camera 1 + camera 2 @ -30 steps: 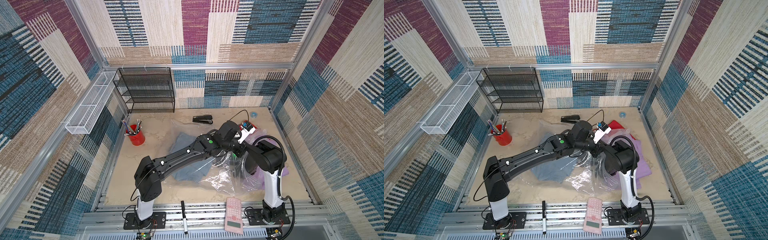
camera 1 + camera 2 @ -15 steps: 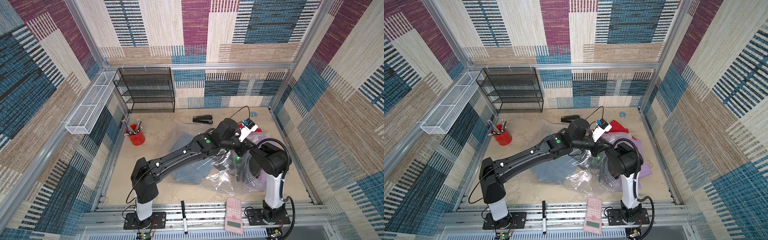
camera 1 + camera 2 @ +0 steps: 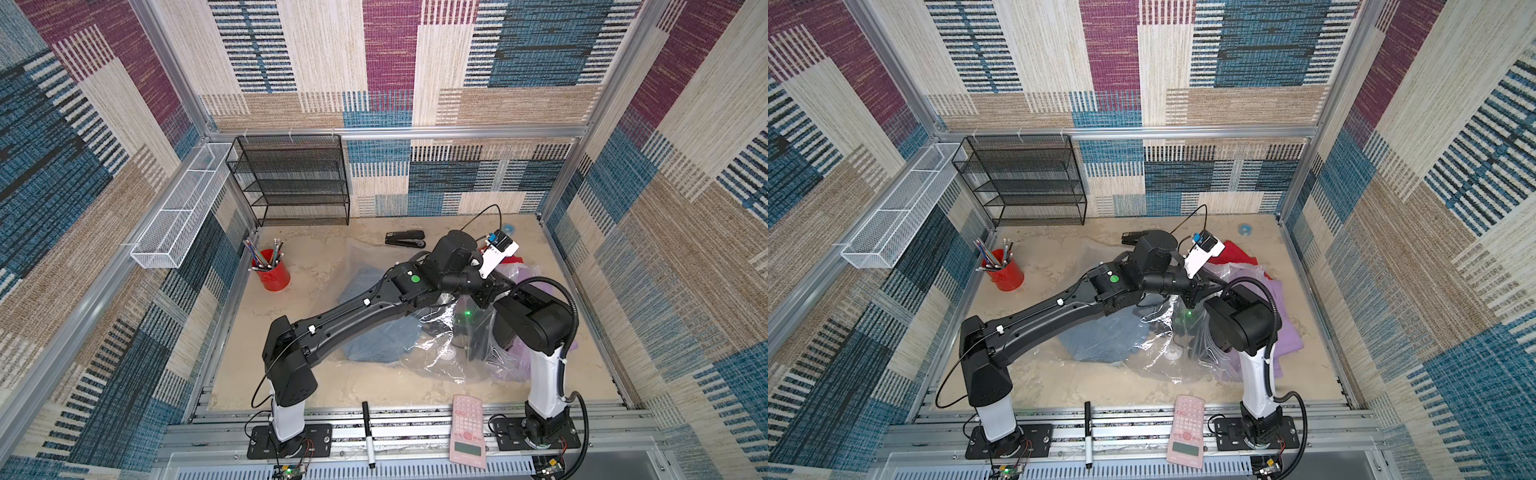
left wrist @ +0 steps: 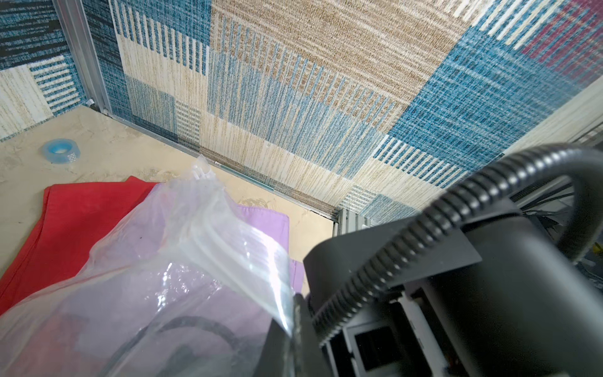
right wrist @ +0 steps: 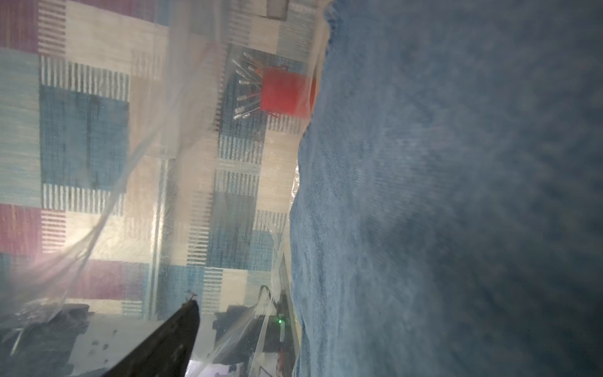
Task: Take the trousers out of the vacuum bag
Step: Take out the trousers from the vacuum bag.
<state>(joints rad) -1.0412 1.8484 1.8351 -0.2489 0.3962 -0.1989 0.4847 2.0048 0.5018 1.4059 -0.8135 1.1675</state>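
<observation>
Left claw (image 3: 485, 296) lifted vacuum bag (image 3: 440, 332) rim, apparently pinched.

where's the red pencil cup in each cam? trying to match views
Both top views: red pencil cup, left of centre, left of the denim trousers.
Left wrist: not in it.
Right wrist: blurred, seen through plastic, next to the denim's edge.
Shared landmark: vacuum bag, in all four views.
</observation>
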